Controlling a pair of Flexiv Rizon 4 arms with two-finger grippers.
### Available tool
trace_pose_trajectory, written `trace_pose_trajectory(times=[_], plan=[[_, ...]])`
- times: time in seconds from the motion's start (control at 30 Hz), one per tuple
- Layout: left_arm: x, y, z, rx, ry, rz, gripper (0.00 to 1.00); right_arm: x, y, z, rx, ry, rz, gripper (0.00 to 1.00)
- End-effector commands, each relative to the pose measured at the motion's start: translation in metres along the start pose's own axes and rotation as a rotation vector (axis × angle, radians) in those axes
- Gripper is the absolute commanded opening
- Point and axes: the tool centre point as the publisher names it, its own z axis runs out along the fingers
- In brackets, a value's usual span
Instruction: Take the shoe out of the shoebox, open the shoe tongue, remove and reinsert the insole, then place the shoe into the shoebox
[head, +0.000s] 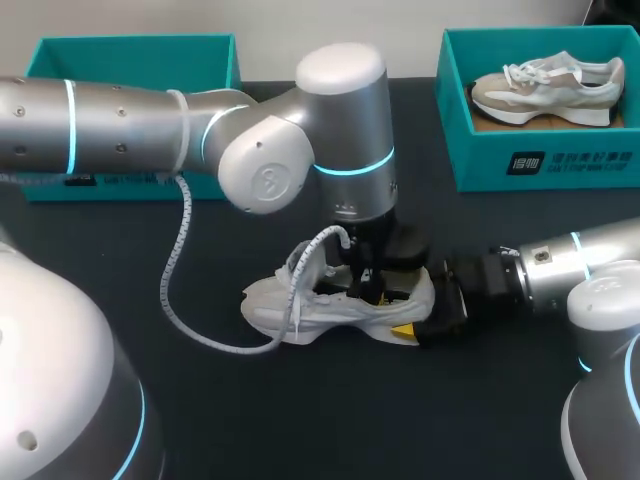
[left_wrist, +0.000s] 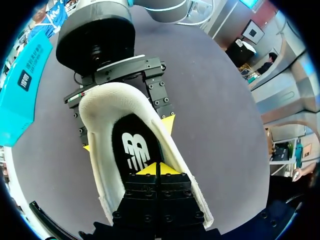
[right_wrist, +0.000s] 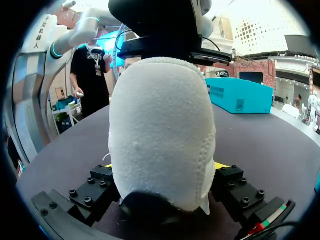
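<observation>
A white shoe stands upright on the dark table, near the middle. My left arm comes in over it, and its gripper points straight down into the shoe's opening. In the left wrist view that gripper is shut, its yellow tips together on the black insole. My right gripper holds the heel from behind. Its fingers press on both sides of the padded heel.
A teal shoebox at the back right holds a second shoe. Another teal box stands at the back left. A white cable from my left arm loops down onto the table beside the shoe's toe.
</observation>
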Motion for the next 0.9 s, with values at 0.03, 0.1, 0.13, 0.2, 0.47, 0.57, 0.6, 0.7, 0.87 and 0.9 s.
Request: trace_pose_trajectory(times=[0.03,0.1,0.13,0.2,0.47,0.57,0.6,0.7,0.87,0.9], plan=[[0.003,0.001,0.008,0.005,-0.002,-0.001,0.00,0.000,-0.004,0.005,0.005,-0.001,0.001,0.00],[0.004,0.001,0.009,0.006,-0.006,-0.009,0.00,0.000,-0.004,0.005,0.005,-0.001,0.001,0.00],[0.004,0.002,0.010,0.007,-0.006,-0.009,0.02,0.000,-0.004,0.005,0.005,-0.001,0.001,0.00],[0.005,0.002,0.012,0.005,-0.009,-0.009,0.25,0.000,-0.004,0.005,0.005,-0.001,0.001,0.00],[0.004,0.005,0.021,-0.006,-0.029,-0.012,0.37,0.000,-0.004,0.005,0.005,-0.001,0.001,0.00],[0.003,0.007,0.025,-0.013,-0.030,-0.007,0.36,0.000,-0.004,0.005,0.005,-0.001,0.001,0.00],[0.002,0.008,0.027,-0.016,-0.033,-0.006,0.35,0.000,-0.004,0.005,0.005,-0.001,0.001,0.00],[-0.001,0.011,0.034,-0.021,-0.051,-0.006,0.27,0.000,-0.004,0.005,0.005,-0.001,0.001,0.00],[-0.005,0.014,0.042,-0.030,-0.077,-0.016,0.15,0.000,-0.004,0.005,0.005,-0.001,0.001,0.00],[-0.005,0.014,0.043,-0.032,-0.081,-0.016,0.06,0.000,-0.004,0.005,0.005,-0.001,0.001,0.00]])
